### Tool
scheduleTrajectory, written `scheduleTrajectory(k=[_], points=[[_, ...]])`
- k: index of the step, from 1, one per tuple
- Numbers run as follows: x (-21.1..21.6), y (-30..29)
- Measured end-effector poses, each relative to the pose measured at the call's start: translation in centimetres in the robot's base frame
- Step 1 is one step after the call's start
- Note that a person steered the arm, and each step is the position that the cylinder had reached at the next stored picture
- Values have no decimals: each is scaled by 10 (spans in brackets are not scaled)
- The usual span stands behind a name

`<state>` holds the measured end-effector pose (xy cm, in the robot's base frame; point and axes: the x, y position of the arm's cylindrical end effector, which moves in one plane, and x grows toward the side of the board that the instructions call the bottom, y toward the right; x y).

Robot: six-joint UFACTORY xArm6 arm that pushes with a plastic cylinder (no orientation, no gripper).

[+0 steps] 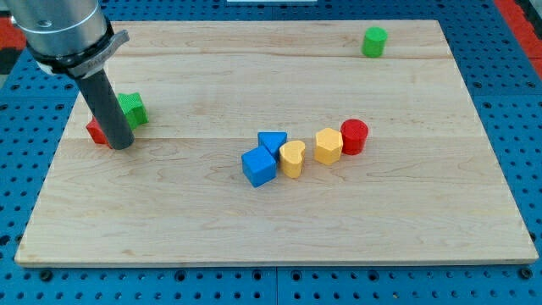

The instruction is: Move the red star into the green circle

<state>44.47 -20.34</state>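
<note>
The red star (96, 131) lies near the board's left edge, mostly hidden behind my rod. My tip (120, 146) rests on the board right beside it, on its right and bottom side. A green block (132, 108) sits just to the upper right of the red star, touching the rod's side; its shape is unclear. The green circle (374, 41) stands far away near the view's top right.
A cluster sits mid-board: blue cube (259, 166), blue triangle (273, 142), yellow heart (292, 158), yellow hexagon (329, 145), red cylinder (354, 135). The wooden board (271, 229) is surrounded by a blue perforated table.
</note>
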Motion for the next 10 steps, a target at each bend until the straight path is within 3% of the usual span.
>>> scheduleTrajectory(k=[1,2,3,4,6,7,8,9,10], points=[[-28,3],[-21,24],[36,53],[34,-13],[-45,-20],[12,11],[-4,-23],[-55,-59],[-67,-60]])
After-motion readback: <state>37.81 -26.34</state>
